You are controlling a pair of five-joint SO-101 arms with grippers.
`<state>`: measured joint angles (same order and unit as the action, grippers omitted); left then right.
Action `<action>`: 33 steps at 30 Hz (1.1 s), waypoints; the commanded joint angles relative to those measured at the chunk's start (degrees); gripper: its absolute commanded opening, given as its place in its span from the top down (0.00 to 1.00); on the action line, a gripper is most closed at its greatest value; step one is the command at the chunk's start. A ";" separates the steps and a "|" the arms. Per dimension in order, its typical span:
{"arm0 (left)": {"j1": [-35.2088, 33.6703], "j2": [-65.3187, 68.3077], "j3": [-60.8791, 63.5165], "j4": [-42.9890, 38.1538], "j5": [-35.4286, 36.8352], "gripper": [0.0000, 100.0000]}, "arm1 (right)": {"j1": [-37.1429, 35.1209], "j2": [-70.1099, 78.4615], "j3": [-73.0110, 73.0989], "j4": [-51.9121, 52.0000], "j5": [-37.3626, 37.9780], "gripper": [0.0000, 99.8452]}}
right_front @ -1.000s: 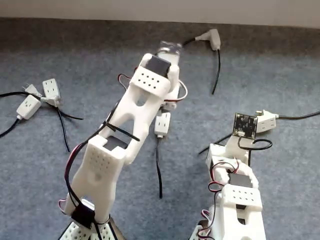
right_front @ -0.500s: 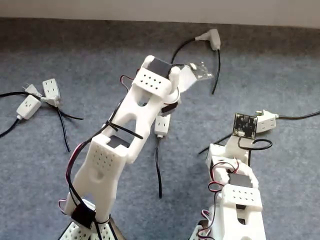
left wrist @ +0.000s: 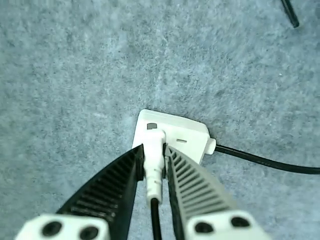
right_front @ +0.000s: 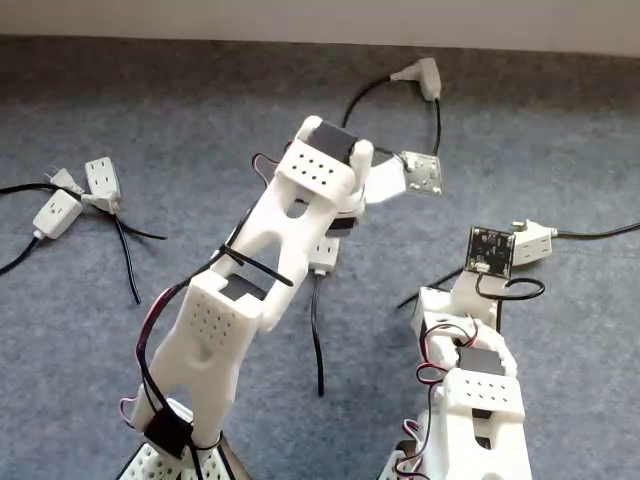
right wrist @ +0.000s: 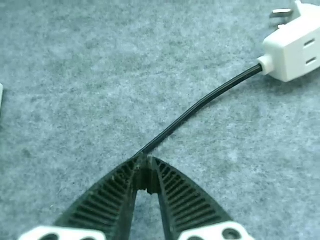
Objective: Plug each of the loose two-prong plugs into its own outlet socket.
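My left gripper [left wrist: 154, 150] is shut on a white two-prong plug [left wrist: 154, 167], whose front end is against a slot of a white outlet socket [left wrist: 186, 137] on the carpet. A black cord runs off from that socket. In the high view this socket [right_front: 321, 258] lies partly under the left arm. My right gripper [right wrist: 145, 162] is shut on a black cord [right wrist: 200, 107] that leads to a white outlet block [right wrist: 295, 50] with metal prongs. That block [right_front: 535, 240] sits just beyond the right arm's wrist.
Two more white outlet blocks [right_front: 58, 212] [right_front: 103, 178] with black cords lie at the far left. A white angled plug [right_front: 420, 75] with looping cord lies at the back. Grey carpet [right_front: 560, 140] covers the floor, with a wall edge along the back.
The left arm's wrist has swung from the back towards the right, its camera board now beside the forearm. The right arm has not moved.
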<state>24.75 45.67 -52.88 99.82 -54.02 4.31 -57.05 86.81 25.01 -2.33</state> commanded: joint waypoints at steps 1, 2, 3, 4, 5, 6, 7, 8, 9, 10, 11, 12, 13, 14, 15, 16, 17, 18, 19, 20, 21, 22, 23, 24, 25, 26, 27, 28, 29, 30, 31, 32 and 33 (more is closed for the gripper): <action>-1.36 -0.66 -1.63 1.05 -2.20 0.99 | 0.22 -0.66 0.13 -3.03 -0.53 0.99; -1.89 -0.75 -1.80 1.05 -2.55 0.99 | 0.22 -0.66 0.13 -3.30 -0.53 0.99; -2.42 -0.75 -1.89 1.05 -2.37 0.99 | 0.22 -0.66 0.13 -3.30 -0.53 0.99; -2.86 -0.75 -1.89 1.05 -2.37 0.99 | 0.22 -0.66 0.13 -3.30 -0.53 0.99; -3.38 -0.84 -1.98 1.05 -1.85 0.99 | 0.22 -0.66 0.13 -3.30 -0.53 0.99; -3.91 -0.92 -2.24 1.05 -0.18 0.99 | 0.13 -0.66 0.13 -3.30 -0.53 0.99; -4.53 -1.45 -3.03 1.05 2.55 0.99 | 0.13 -0.66 0.13 -3.30 -0.53 0.99; -5.23 -2.33 -3.91 1.05 6.33 0.99 | 0.13 -0.66 0.13 -3.30 -0.53 0.99; -5.76 -3.56 -4.88 1.05 10.55 0.99 | -0.40 -0.66 0.13 -3.30 -0.53 0.99; -6.29 -5.23 -6.02 1.05 14.51 0.99 | -1.27 -0.66 0.13 -3.21 -0.53 0.99; -6.99 -7.08 -7.43 1.05 18.55 0.99 | -2.51 -0.66 0.13 -3.21 -0.53 0.99; -7.69 -9.36 -8.31 1.05 22.59 0.99 | -3.91 -0.66 0.13 -3.21 -0.35 0.99; -8.75 -11.82 -8.92 1.05 26.81 0.99 | -5.23 -0.66 0.13 -3.21 -0.26 0.99; -9.98 -14.20 -9.19 1.05 30.77 0.99 | -6.46 -0.66 0.13 -3.21 -0.18 0.99; -11.38 -16.40 -9.10 1.05 34.02 0.99 | -7.69 -0.66 0.13 -3.21 -0.18 0.99; -12.70 -18.24 -8.92 1.05 36.75 0.99 | -8.66 -0.66 -0.04 -3.21 -0.18 0.99; -14.29 -20.09 -8.31 1.05 38.59 0.99 | -9.80 -0.66 -0.22 -3.21 -0.18 0.98; -15.60 -21.58 -7.16 1.05 39.74 0.99 | -11.03 -0.66 -0.31 -3.21 -0.18 0.97; -16.75 -22.64 -5.58 1.05 40.53 0.99 | -12.26 -0.66 -0.40 -3.21 -0.26 0.94; -17.71 -23.34 -3.74 1.05 41.23 0.99 | -13.41 -0.66 -0.57 -3.30 -0.44 0.91; -18.51 -23.69 -1.71 1.05 42.29 0.99 | -14.64 -0.66 -1.36 -3.38 -0.44 0.87; -19.12 -23.78 0.40 1.05 43.52 0.99 | -16.48 -0.22 -2.68 -3.30 -0.44 0.84; -19.74 -23.78 2.59 0.97 45.27 0.99 | -18.15 -0.13 -4.09 -3.12 -0.44 0.82; -20.09 -23.78 4.88 0.79 47.03 0.99 | -19.65 -0.13 -5.41 -3.03 -0.44 0.80; -20.35 -23.78 7.16 0.62 48.70 0.99 | -21.05 -0.13 -6.64 -2.51 -0.44 0.80; -20.44 -23.78 9.45 0.62 50.37 0.99 | -22.46 -0.13 -8.22 -1.36 -0.62 0.80; -20.44 -23.78 11.21 0.53 51.87 0.99 | -23.87 -0.04 -10.33 -0.13 -1.49 0.80; -20.44 -23.78 12.70 -0.09 53.01 0.99 | -25.27 -0.04 -12.44 1.10 -3.08 0.79; -20.35 -23.78 13.93 -1.23 53.98 0.99 | -26.51 -0.04 -14.37 2.68 -4.48 0.79; -20.26 -23.78 14.73 -2.11 54.42 0.99 | -27.56 -0.04 -16.31 4.26 -5.89 0.79; -20.35 -23.78 15.16 -2.81 54.77 0.99 | -28.79 -0.04 -18.15 5.32 -7.03 0.79; -20.62 -23.78 15.52 -3.25 54.77 0.99 | -30.11 -0.04 -19.74 5.58 -8.00 0.79; -21.14 -23.78 15.52 -3.25 54.77 0.99 | -31.34 0.04 -20.79 5.49 -8.97 0.79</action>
<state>4.79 25.01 -37.41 98.15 -0.13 -22.51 -57.05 73.89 28.70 -7.43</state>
